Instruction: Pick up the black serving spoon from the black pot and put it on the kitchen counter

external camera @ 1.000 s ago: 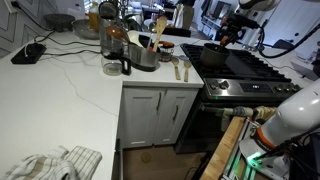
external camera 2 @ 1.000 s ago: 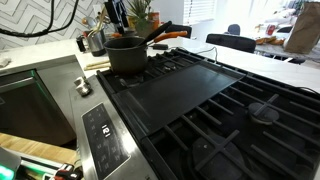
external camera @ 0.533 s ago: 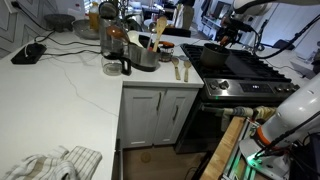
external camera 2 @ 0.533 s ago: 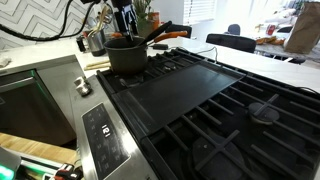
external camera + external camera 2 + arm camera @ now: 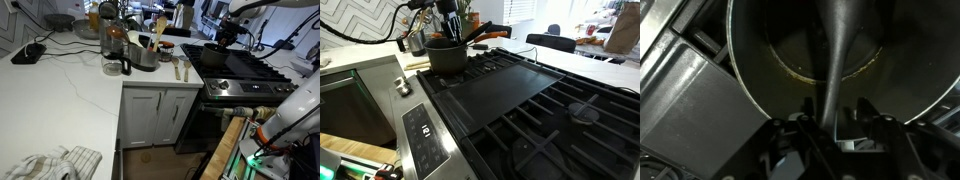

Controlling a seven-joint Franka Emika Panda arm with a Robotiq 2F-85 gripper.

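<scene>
Matte black fills my wrist view: the black pot (image 5: 748,70) lies open beneath the camera, and the black serving spoon (image 5: 836,50) runs from the top of the picture down its middle, the handle narrowing as it passes into the gripper (image 5: 828,122). The jaws stand close on either side of that handle, about half open, but I cannot tell whether they actually press on it or only bracket it. In an exterior view the gripper (image 5: 448,28) hangs straight over the pot (image 5: 445,60) at the far corner of the gas range top (image 5: 520,95), fingertips at about the level of the rim; the spoon itself I cannot make out there. In an exterior view the arm reaches over the pot (image 5: 212,56), with the kitchen counter (image 5: 70,90) right beside it. I judge this the grasping step. Next I need a firm close, then a straight lift clear of the rim before carrying over to the counter.
</scene>
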